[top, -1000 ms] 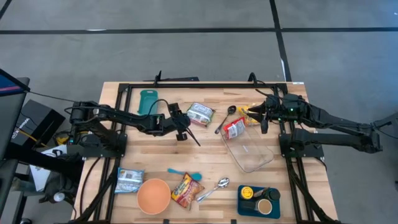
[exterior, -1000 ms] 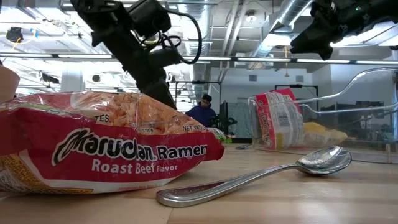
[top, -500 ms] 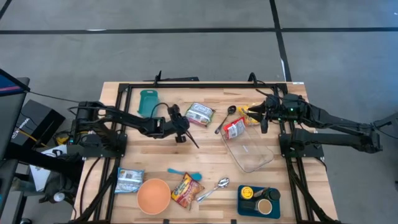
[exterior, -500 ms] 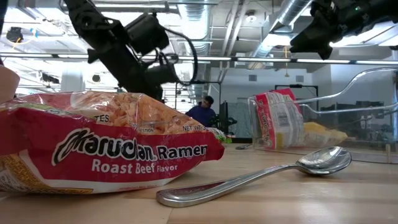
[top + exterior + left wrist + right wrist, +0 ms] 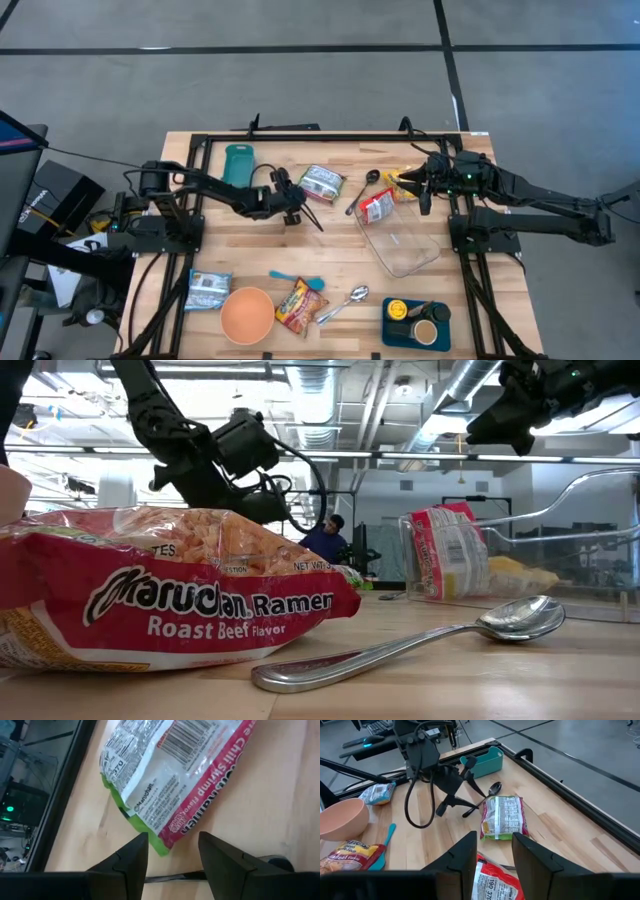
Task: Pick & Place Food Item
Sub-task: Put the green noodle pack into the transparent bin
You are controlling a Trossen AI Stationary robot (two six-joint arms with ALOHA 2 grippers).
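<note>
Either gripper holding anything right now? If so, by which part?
Nothing is held. The left gripper is open, empty, just short of the green-edged white-and-red ramen packet. The right gripper is open and empty above the clear plastic container.

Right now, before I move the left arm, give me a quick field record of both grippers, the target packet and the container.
left gripper: open, empty, just short of the ramen packet's green end
ramen packet: flat on the table, back side up
right gripper: open, empty, raised over the container's far end
clear container: holds a red-and-white packet leaning on its wall
</note>
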